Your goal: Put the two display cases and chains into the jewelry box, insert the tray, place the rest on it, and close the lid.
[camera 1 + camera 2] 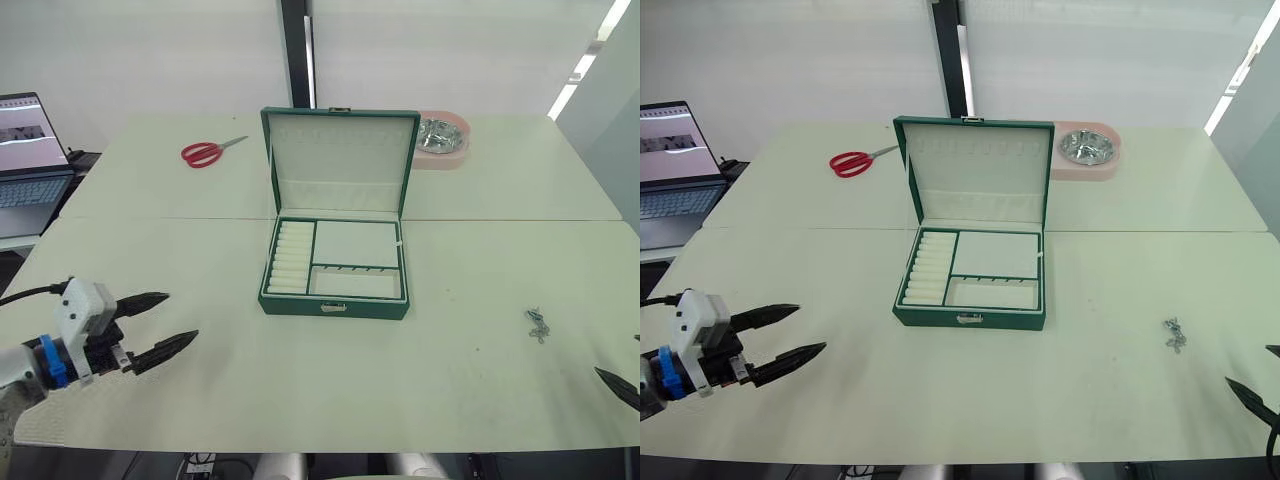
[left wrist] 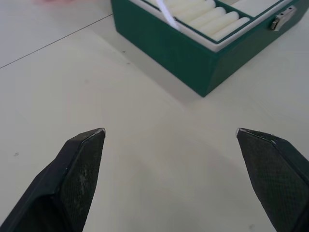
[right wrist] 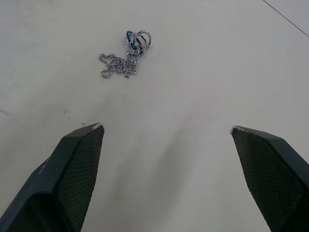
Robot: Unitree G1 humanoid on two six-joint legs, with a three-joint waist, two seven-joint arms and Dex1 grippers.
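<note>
Pale tabletop (image 1: 470,360) is carrying the jewelry box, chain, scissors and dish; a seam is running across it behind the jewelry box (image 1: 335,296).

Jewelry box: sitting mid-table, green, w/ the lid (image 1: 340,160) standing upright at the rear, cream lining facing us. Tray w/ ring rolls and flat compartments is sitting inside; metal lock is facing front.

L gripper (image 1: 160,325): we are holding it just above the table w/ fingers (image 2: 77,179) released, spread wide, nothing between them. Box corner w/ the ring rolls is lying ahead of the fingertips and off toward the right-hand finger, well apart.

R gripper (image 3: 166,130): fingers also released and wide apart, nothing gripped. A small chain (image 3: 126,57) w/ rings, one blue, is lying on the table ahead of the fingertips, nearer the left-hand finger, not touching it.

Beyond the box: red scissors (image 1: 208,151) are lying behind-left; a pink dish (image 1: 442,140) w/ silvery contents is sitting behind-right, just beside the lid. Laptop (image 1: 30,160) is standing open at far left.
</note>
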